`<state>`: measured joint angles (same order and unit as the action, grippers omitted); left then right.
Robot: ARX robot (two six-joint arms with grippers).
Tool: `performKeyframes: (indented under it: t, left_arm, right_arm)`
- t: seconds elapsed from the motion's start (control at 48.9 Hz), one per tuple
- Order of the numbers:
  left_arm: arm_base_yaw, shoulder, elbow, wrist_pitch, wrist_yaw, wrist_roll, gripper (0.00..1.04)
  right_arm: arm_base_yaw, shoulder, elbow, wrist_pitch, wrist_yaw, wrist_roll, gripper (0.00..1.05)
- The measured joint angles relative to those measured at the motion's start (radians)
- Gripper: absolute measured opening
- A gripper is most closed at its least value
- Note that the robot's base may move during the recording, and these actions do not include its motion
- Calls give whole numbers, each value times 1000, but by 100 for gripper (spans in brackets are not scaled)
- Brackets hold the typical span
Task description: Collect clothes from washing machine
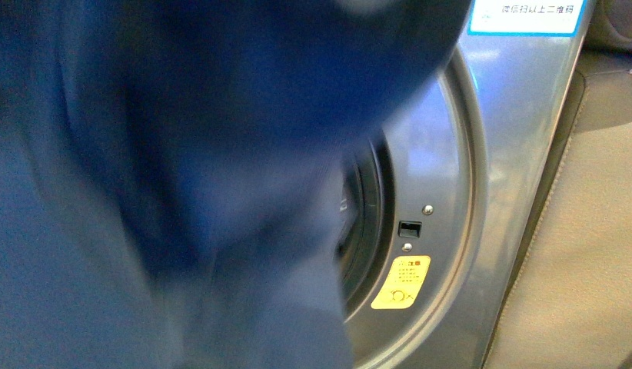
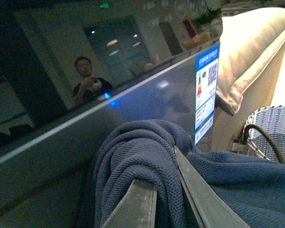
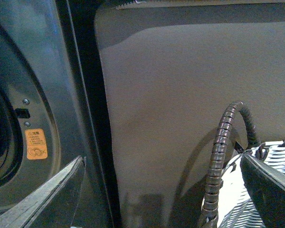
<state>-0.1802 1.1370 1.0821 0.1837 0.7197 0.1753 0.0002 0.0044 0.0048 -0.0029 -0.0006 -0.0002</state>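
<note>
Step in hand: extraction. We judged the garment (image 1: 182, 192) to be out of the drum, or nearly so, and due next for the basket (image 2: 270, 128). It hung from the left gripper (image 2: 159, 166). The jaws were clamped on a fold of the knit cloth, and the rest was draped over both fingers (image 2: 135, 204). In the front view the garment was blurred and close to the camera. It covered most of the opening of the washing machine (image 1: 451, 192); only the right edge of the opening showed, beside the yellow sticker (image 1: 401, 282).

The right gripper (image 3: 161, 159) had its jaws wide apart with nothing between them. It was near the machine front, with the basket just past one finger.

Next move, in our judgement: carry the garment across over the basket rim, keep the trailing cloth clear of the edge of the opening, then release. We could not tell whether the drum held more.

Count: one garment, one washing machine, one basket, two grippers, one yellow sticker, one blue-edged label (image 2: 206, 92)
</note>
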Motion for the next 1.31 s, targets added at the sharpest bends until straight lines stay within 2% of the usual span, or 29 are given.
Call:
performKeyframes:
  t: [0.634, 1.309]
  left_arm:
    - [-151, 96, 279, -57, -97, -27, 7]
    - [-325, 404, 859, -274, -278, -51, 7]
  right_arm:
    - [0, 0, 0, 0, 0, 0, 97]
    - [0, 0, 0, 0, 0, 0, 97]
